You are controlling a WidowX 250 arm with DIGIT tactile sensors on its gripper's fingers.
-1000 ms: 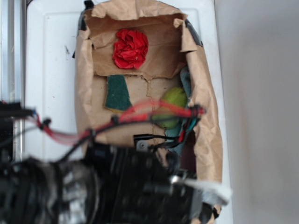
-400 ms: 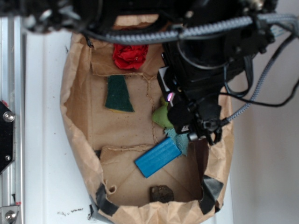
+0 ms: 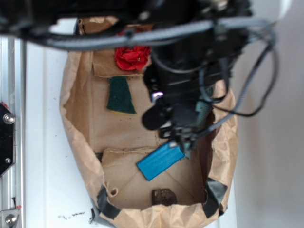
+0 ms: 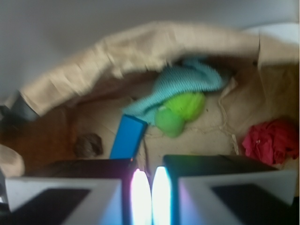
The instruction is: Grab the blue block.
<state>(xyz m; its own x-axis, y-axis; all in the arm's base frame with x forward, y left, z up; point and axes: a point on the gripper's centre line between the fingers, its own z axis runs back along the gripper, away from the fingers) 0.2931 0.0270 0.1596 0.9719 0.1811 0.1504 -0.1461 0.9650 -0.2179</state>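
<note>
We see the gripper (image 3: pixel 183 137) hanging over the right half of the brown paper liner (image 3: pixel 78 128) that covers the work area, right above the upper right end of the blue block (image 3: pixel 160 161). In the exterior view the fingertips are blurred and crowded by cables, so contact with the block can't be confirmed. The wrist view shows the two pads (image 4: pixel 140 194) nearly together with only a thin slit between them, and nothing sits in that slit: the claw is narrow and empty.

The blue block lies flat and diagonal on the liner floor, in the lower middle, its high end toward the right wall. In the wrist view the blue block (image 4: pixel 127 137) is just ahead of the left finger, apart from it.

Just below the block, by the liner's bottom edge, sits a small dark brown lump (image 3: pixel 164 196). A dark green trapezoid sponge (image 3: pixel 119 95) lies upper left of centre, well apart from the block. A crumpled red cloth (image 3: pixel 131 57) is near the top edge. The wrist view also shows a pale teal cloth (image 4: pixel 187 84) against the far wall, with a lime green soft toy (image 4: pixel 180 112) touching its lower edge, near the block's far end.
</note>
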